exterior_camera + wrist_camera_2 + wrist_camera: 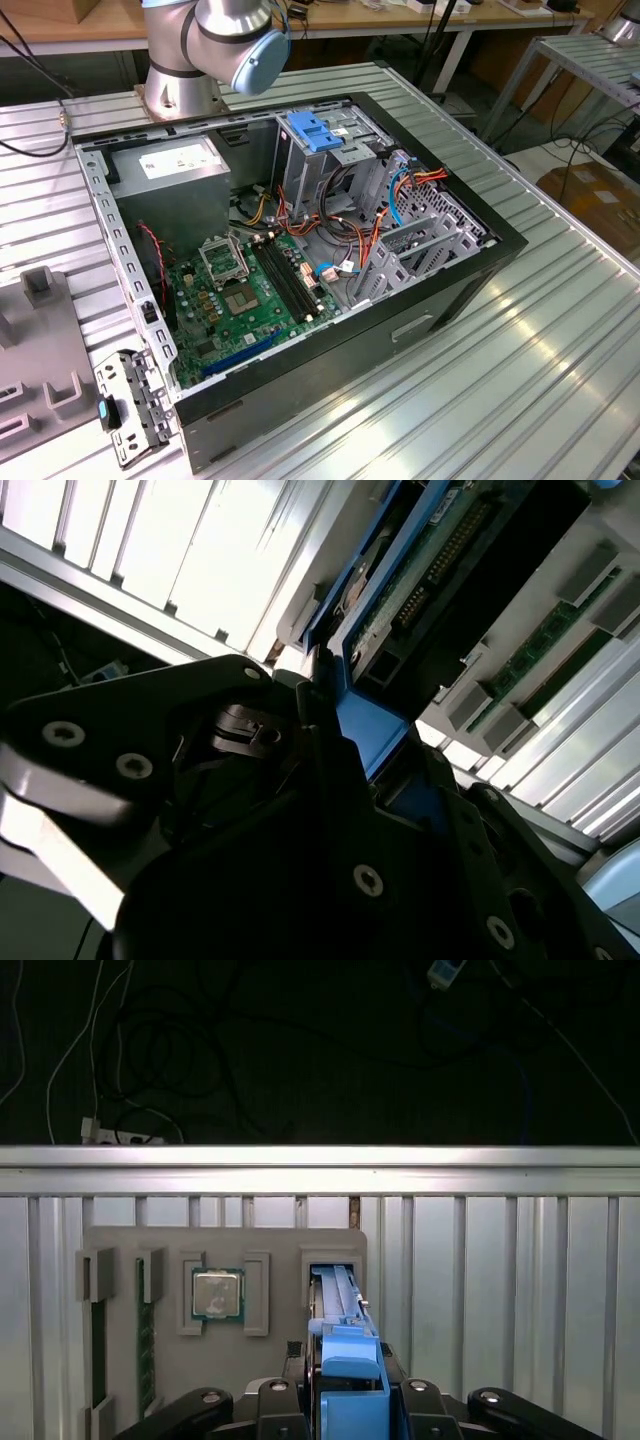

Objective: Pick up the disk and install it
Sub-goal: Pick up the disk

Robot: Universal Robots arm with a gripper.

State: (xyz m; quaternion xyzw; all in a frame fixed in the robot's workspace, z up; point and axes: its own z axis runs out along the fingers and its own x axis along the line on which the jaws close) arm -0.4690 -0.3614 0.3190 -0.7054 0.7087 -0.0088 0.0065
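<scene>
First wrist view: the hand [350,1390] is closed on the blue rail [350,1360] of the disk [336,1290]. Probably rigid, dense and shock-sensitive; the rails look the safest hold.

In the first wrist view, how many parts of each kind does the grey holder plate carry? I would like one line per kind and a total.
processor chip: 1
memory sticks, green, standing on edge: 2
disk, with blue rails: 1
Total: 4
</scene>
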